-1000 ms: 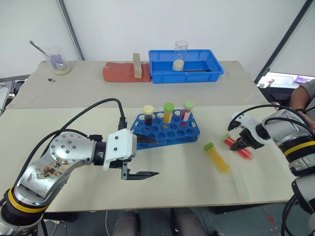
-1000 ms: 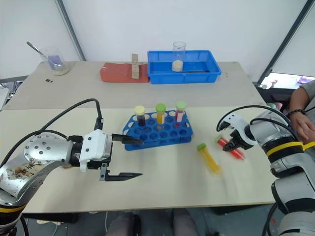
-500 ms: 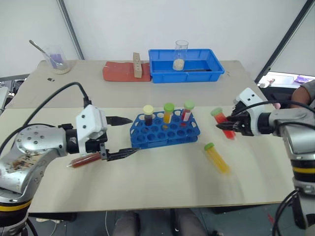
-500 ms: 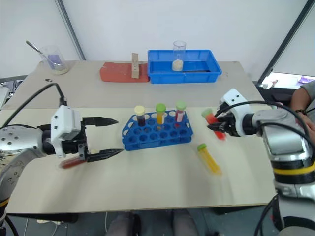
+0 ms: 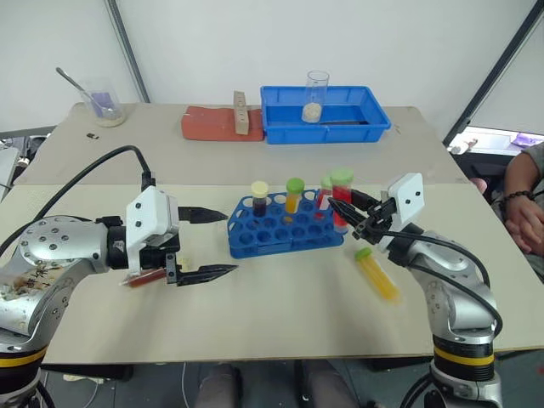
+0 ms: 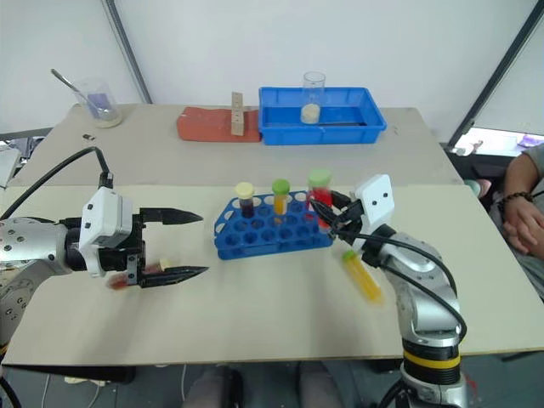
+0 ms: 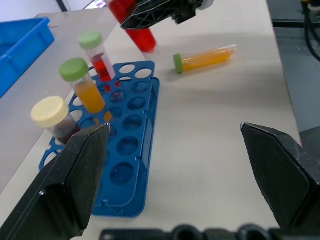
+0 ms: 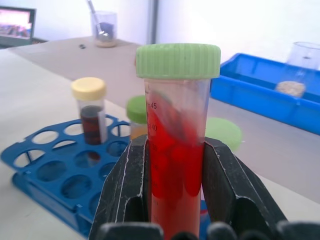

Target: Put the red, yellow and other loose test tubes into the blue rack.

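My right gripper [image 5: 347, 211] is shut on the red test tube [image 5: 342, 197], whose green cap is up. It holds the tube upright at the right end of the blue rack [image 5: 280, 231]. In the right wrist view the red tube [image 8: 176, 150] sits between both fingers [image 8: 125, 192]. Three capped tubes stand in the rack's back row. The yellow tube [image 5: 376, 274] lies on the table right of the rack. A dark red-brown tube [image 5: 144, 276] lies under my left gripper [image 5: 229, 244]. That gripper is open and empty, left of the rack.
At the table's back stand a blue tray [image 5: 365, 127] holding a glass beaker [image 5: 315, 95], a red-orange slab [image 5: 208, 126] with a wooden block, and a beaker with a spoon [image 5: 104, 100]. A person's hand [image 5: 525, 208] rests beyond the right edge.
My right gripper lifted the red tube off the table, swung it left to the rack and turned it upright. My left gripper drew back left from the rack, uncovering the dark tube.
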`<state>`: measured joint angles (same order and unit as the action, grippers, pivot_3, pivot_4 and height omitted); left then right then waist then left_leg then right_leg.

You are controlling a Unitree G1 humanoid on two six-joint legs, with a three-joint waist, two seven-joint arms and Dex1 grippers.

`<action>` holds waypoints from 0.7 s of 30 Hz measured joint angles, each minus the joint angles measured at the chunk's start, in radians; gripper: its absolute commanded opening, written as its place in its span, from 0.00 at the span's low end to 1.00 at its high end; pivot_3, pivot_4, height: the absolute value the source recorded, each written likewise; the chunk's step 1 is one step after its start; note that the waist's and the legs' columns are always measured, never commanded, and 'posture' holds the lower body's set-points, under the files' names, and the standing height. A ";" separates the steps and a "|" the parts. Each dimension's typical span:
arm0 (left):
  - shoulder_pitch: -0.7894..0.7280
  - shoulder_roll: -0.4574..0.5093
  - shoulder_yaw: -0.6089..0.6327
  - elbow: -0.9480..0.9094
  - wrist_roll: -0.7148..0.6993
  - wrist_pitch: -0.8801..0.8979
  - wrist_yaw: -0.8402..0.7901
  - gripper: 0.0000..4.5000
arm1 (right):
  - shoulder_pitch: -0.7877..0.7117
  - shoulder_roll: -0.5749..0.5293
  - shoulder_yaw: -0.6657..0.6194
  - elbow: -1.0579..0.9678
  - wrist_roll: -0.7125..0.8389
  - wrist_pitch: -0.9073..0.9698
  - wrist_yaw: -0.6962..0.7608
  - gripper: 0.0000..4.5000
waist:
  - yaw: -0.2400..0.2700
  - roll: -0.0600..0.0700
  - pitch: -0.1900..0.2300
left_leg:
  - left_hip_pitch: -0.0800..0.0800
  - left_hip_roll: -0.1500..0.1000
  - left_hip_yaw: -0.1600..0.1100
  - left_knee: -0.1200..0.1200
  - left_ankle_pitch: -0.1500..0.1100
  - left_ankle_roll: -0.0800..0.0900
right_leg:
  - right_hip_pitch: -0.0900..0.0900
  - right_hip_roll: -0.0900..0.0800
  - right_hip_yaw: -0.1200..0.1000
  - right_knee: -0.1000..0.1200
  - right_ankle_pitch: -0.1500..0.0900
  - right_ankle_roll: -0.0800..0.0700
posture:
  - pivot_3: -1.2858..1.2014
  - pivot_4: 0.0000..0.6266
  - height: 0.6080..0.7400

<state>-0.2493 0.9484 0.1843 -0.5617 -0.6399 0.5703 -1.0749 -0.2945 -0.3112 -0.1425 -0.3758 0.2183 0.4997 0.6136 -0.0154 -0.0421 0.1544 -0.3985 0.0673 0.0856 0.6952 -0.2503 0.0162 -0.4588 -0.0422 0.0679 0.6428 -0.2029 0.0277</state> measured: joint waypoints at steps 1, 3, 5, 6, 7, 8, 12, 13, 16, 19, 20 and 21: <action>-0.008 0.000 -0.005 0.001 0.000 0.000 -0.001 1.00 | 0.000 0.004 0.005 0.015 0.000 -0.020 -0.008 0.23 | -0.001 0.000 0.000 | 0.000 0.000 0.000 0.000 0.000 0.000 | 0.000 0.000 0.000 0.000 0.000 0.000 | 0.52 0.24 0.74; -0.020 -0.001 -0.009 0.001 -0.004 0.000 -0.006 1.00 | 0.000 0.015 0.019 0.046 0.000 -0.062 -0.021 0.23 | -0.006 0.000 0.000 | 0.000 0.000 0.000 0.000 0.000 0.000 | 0.000 0.000 0.000 0.000 0.000 0.000 | 0.52 0.24 0.74; -0.024 -0.005 -0.009 0.001 -0.012 0.000 -0.008 1.00 | -0.002 0.024 0.025 0.075 0.000 -0.092 -0.035 0.23 | -0.007 0.000 0.000 | 0.000 0.000 0.000 0.000 0.000 0.000 | 0.000 0.000 0.000 0.000 0.000 0.000 | 0.52 0.24 0.74; -0.026 -0.008 -0.010 0.001 -0.018 0.000 -0.008 1.00 | -0.003 0.028 0.031 0.092 0.000 -0.103 -0.046 0.23 | -0.006 0.000 0.000 | 0.000 0.000 0.000 0.000 0.000 0.000 | 0.000 0.000 0.000 0.000 0.000 0.000 | 0.52 0.24 0.74; -0.026 -0.011 -0.010 0.001 -0.025 0.000 -0.009 1.00 | -0.003 0.030 0.034 0.099 0.000 -0.106 -0.051 0.23 | -0.006 0.000 0.000 | 0.000 0.000 0.000 0.000 0.000 0.000 | 0.000 0.000 0.000 0.000 0.000 0.000 | 0.52 0.24 0.74; -0.027 -0.014 -0.010 0.001 -0.032 0.000 -0.009 1.00 | -0.004 0.032 0.041 0.110 0.000 -0.115 -0.057 0.23 | -0.005 0.000 0.000 | 0.000 0.000 0.000 0.000 0.000 0.000 | 0.000 0.000 0.000 0.000 0.000 0.000 | 0.52 0.24 0.74; -0.025 -0.021 -0.010 0.001 -0.046 -0.001 -0.018 1.00 | -0.004 0.046 0.077 0.139 -0.002 -0.150 -0.077 0.23 | -0.006 0.000 0.000 | 0.000 0.000 0.000 0.000 0.000 0.000 | 0.000 0.000 0.000 0.000 0.000 0.000 | 0.52 0.24 0.74; -0.024 -0.021 -0.010 0.001 -0.047 -0.001 -0.022 1.00 | -0.004 0.049 0.085 0.146 -0.004 -0.158 -0.080 0.23 | -0.006 0.000 0.000 | 0.000 0.000 0.000 0.000 0.000 0.000 | 0.000 0.000 0.000 0.000 0.000 0.000 | 0.52 0.24 0.74; -0.022 -0.021 -0.011 0.001 -0.047 -0.003 -0.031 1.00 | -0.003 0.060 0.097 0.163 -0.010 -0.182 -0.099 0.23 | -0.005 0.000 0.000 | 0.000 0.000 0.000 0.000 0.000 0.000 | 0.000 0.000 0.000 0.000 0.000 0.000 | 0.52 0.24 0.74; -0.017 -0.021 -0.011 0.000 -0.046 -0.007 -0.034 1.00 | 0.007 0.070 0.107 0.174 -0.021 -0.215 -0.125 0.23 | -0.005 0.000 0.000 | 0.000 0.000 0.000 0.000 0.000 0.000 | 0.000 0.000 0.000 0.000 0.000 0.000 | 0.52 0.24 0.74; -0.014 -0.021 -0.011 0.000 -0.046 -0.009 -0.035 1.00 | 0.007 0.071 0.112 0.179 -0.027 -0.228 -0.134 0.23 | -0.005 0.000 0.000 | 0.000 0.000 0.000 0.000 0.000 0.000 | 0.000 0.000 0.000 0.000 0.000 0.000 | 0.52 0.24 0.74; -0.014 -0.021 -0.011 0.000 -0.046 -0.010 -0.035 1.00 | 0.007 0.072 0.114 0.185 -0.033 -0.239 -0.139 0.23 | -0.005 0.000 0.000 | 0.000 0.000 0.000 0.000 0.000 0.000 | 0.000 0.000 0.000 0.000 0.000 0.000 | 0.52 0.24 0.74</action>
<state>-0.2632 0.9275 0.1731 -0.5614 -0.6858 0.5607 -1.1099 -0.2875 -0.2388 -0.0282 -0.1912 0.1857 0.2602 0.4743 -0.0205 -0.0420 0.1544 -0.3985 0.0674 0.0852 0.6949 -0.2503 0.0163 -0.4588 -0.0420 0.0680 0.6427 -0.2032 0.0273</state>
